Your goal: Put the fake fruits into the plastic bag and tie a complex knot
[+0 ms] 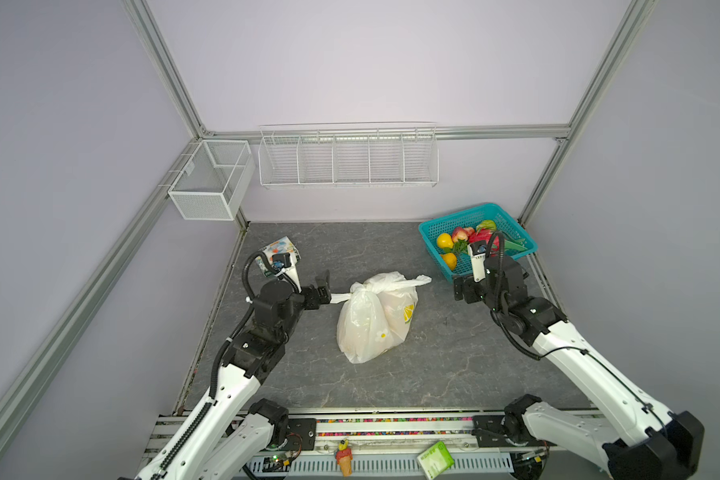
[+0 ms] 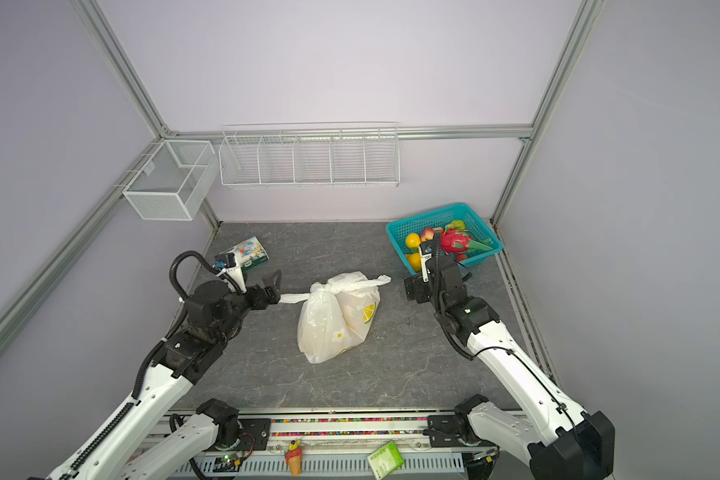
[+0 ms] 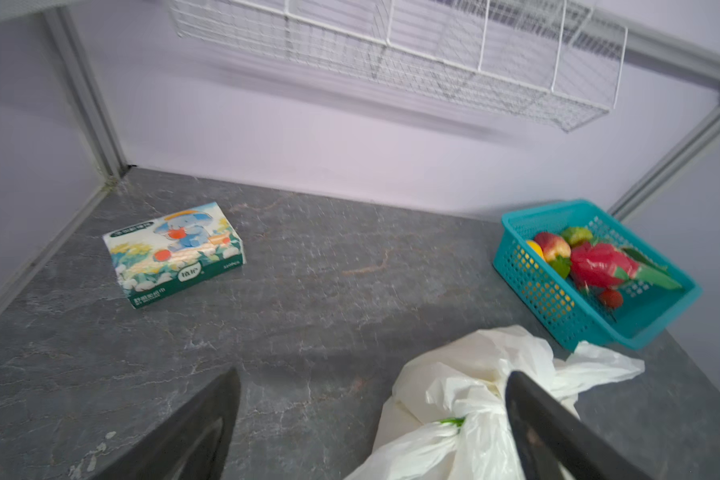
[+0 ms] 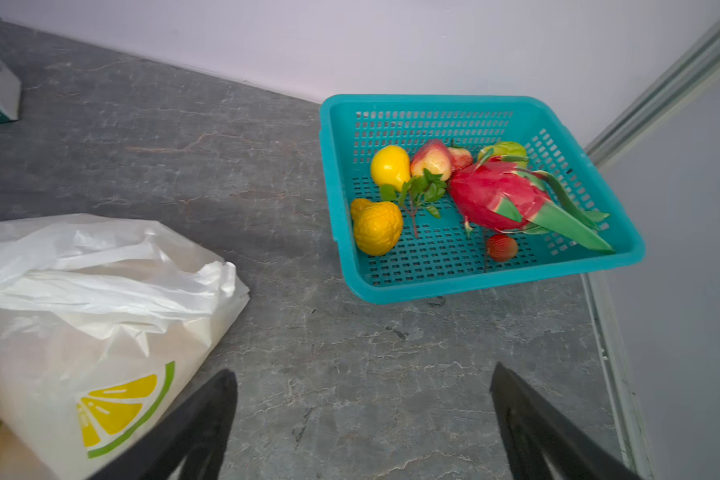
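Plastic bag (image 1: 373,328) is sitting mid-desk (image 1: 433,374), closed at the top and bulging, with pale rounded shapes showing dimly through the film; its lemon-slice print is facing the right arm's side. Knot (image 1: 366,286) is bunching the handles at the bag's far end. One flat tail is sticking out toward the teal basket (image 1: 458,215), the other is running toward the left hand (image 1: 327,289). Left hand is standing wide open just beside the bag. In the left wrist view the bag film is passing behind one finger (image 3: 558,436), nothing clamped, and I can't tell if it's touching. Right hand (image 1: 459,289) is also gaping open and carrying nothing, hovering between bag and basket, apart from both. Some fake fruits (image 4: 377,228) are lying in the basket at the desk's far right corner: dragon fruit (image 4: 495,195), two yellow citrus, a peach, a small strawberry. Printed tissue box (image 3: 175,253) is lying at far left, well apart from the bag.
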Motion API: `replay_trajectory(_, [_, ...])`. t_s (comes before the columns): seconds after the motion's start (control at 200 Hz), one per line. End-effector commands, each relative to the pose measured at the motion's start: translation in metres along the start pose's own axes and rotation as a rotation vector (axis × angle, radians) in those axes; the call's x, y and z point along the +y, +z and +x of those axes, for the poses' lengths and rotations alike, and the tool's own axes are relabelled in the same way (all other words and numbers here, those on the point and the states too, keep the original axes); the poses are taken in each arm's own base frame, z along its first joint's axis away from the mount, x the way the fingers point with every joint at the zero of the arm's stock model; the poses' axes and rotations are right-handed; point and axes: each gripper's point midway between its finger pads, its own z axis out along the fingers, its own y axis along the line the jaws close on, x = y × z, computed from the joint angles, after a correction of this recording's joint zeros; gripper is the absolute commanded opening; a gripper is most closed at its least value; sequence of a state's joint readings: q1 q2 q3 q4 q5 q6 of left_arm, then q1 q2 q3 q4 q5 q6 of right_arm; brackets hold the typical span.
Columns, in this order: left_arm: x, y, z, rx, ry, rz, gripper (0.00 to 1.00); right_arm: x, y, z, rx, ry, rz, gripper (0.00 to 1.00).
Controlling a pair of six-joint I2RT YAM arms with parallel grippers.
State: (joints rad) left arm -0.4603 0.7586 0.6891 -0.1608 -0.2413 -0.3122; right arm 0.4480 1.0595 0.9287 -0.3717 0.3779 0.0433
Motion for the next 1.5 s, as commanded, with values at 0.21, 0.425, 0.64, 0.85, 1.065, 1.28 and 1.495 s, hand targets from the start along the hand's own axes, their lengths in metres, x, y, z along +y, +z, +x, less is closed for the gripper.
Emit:
replay_trajectory(0.21, [0.077, 0.005, -0.001, -0.228, -0.009, -0.341, 0.99, -0.059, 0.023, 0.043, 0.001, 0.111, 0.293, 0.89])
replay_trajectory(0.425, [0.153, 0.023, 0.038, -0.192, 0.076, -0.599, 0.99, -0.079, 0.072, 0.090, -0.005, 0.105, 0.360, 0.89])
replay_trajectory(0.64, [0.154, 0.074, 0.063, -0.116, 0.208, -0.441, 0.99, -0.082, 0.106, 0.097, -0.077, 0.086, 0.330, 0.89])
replay_trajectory(0.85, [0.155, 0.106, 0.097, -0.075, 0.271, -0.373, 0.99, -0.093, 0.106, 0.096, -0.246, 0.083, 0.307, 0.89])
replay_trajectory(1.065, [0.170, 0.115, 0.101, 0.003, 0.213, -0.397, 0.99, -0.107, 0.120, 0.118, -0.183, 0.173, 0.278, 0.89])
replay_trajectory(1.28, [0.170, 0.113, 0.101, -0.030, 0.222, -0.390, 0.99, -0.108, 0.120, 0.115, -0.198, 0.178, 0.274, 0.89])
replay_trajectory(1.495, [0.169, 0.114, 0.100, -0.032, 0.222, -0.389, 0.99, -0.108, 0.120, 0.115, -0.195, 0.179, 0.274, 0.89])
